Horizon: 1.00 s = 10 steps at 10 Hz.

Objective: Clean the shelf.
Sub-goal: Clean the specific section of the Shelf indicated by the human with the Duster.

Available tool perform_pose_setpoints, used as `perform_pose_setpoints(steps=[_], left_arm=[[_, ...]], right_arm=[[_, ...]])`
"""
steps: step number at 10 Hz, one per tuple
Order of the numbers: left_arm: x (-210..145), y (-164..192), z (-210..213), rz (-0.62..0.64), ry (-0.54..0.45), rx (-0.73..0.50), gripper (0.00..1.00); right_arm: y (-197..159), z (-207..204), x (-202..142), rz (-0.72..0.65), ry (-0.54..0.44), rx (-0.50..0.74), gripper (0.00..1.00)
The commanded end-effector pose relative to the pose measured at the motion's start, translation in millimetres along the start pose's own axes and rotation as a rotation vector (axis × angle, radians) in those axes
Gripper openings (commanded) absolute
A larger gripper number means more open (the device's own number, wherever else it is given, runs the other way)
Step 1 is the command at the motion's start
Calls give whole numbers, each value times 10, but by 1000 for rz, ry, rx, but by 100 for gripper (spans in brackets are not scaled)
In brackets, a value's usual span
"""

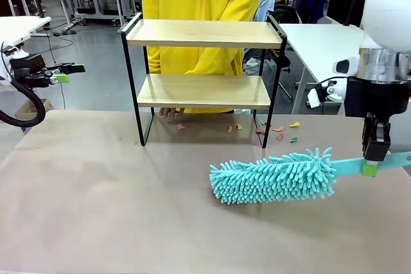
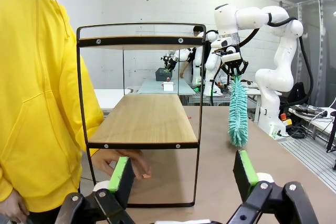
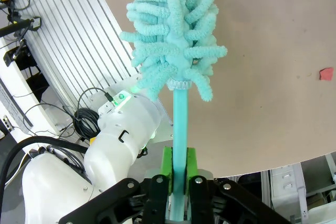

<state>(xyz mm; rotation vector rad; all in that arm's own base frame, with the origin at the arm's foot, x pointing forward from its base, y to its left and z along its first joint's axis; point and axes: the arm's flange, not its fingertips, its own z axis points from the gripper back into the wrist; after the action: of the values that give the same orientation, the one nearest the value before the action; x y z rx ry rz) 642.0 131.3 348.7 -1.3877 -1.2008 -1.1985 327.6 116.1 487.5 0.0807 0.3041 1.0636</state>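
Duster [image 1: 273,176] clamped in right claw [image 1: 370,166]; scraps [image 1: 277,129] beside shelf [image 1: 204,33] foot.

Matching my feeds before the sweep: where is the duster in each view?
Front: duster low, right of centre, in front of the shelf, head pointing left.
Left wrist: duster hangs upright right of centre, to the right of the shelf.
Right wrist: duster top centre, handle running down to the bottom edge.
Shared landmark: the right pincer shut on its handle.
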Motion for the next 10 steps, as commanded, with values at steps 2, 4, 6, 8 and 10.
perform_pose_setpoints(steps=[2,4,6,8,10], left_arm=[[4,-28,-8,-13,5,-6,100],[4,-28,-8,-13,5,-6,100],[4,-28,-8,-13,5,-6,100],[4,-28,-8,-13,5,-6,100],[4,-28,-8,-13,5,-6,100]], right_arm=[[178,69,138,-52,-63,36,13],[605,137,437,-166,-128,-6,13],[1029,207,717,-328,-181,22,13],[1395,81,1069,-563,-249,-33,13],[1644,-79,1475,-710,-339,-69,13]])
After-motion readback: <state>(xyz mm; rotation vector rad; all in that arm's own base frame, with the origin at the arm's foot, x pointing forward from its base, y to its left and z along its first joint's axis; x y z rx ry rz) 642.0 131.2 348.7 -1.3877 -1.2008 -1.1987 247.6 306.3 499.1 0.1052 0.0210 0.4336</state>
